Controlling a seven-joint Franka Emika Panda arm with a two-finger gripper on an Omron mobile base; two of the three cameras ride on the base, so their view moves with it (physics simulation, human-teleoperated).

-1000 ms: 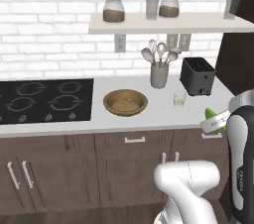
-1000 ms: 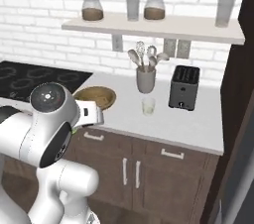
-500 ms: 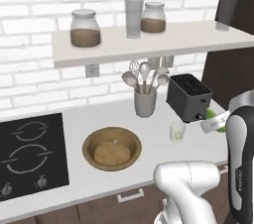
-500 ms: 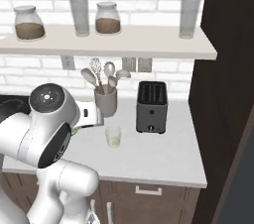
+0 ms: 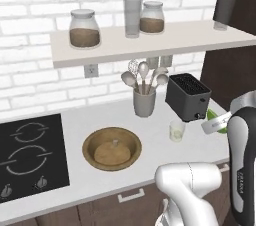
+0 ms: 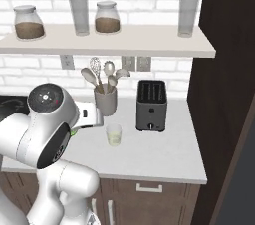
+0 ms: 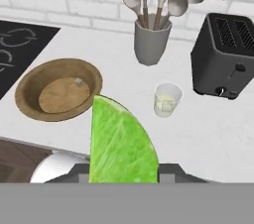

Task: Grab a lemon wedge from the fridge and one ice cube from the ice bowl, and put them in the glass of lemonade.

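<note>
My gripper (image 7: 124,168) is shut on a bright green lemon wedge (image 7: 121,141), which fills the lower middle of the hand view between the fingertips. In the left base view the gripper (image 5: 216,122) hangs at the right, above the counter's front edge, and the lemon wedge (image 5: 214,115) pokes out of it. The glass of lemonade (image 7: 166,99) (image 5: 176,131) (image 6: 114,135) stands on the white counter in front of the toaster, ahead of the wedge. Left of the glass sits the wooden ice bowl (image 7: 25,94) (image 5: 86,149), with a tiny ice cube (image 7: 77,82) inside. The fridge is out of view.
A black toaster (image 5: 188,97) (image 6: 151,105) stands just behind the glass. A grey utensil cup (image 5: 144,101) (image 7: 151,39) holds spoons and a whisk. The black cooktop (image 5: 27,155) lies left of the bowl. Above, a shelf (image 5: 150,40) carries jars and tumblers. A dark cabinet wall (image 6: 226,94) bounds the right.
The whole scene has shifted and grown: the base has driven closer to the counter, bringing glass and bowl nearer. The gripper still holds the lemon wedge.
</note>
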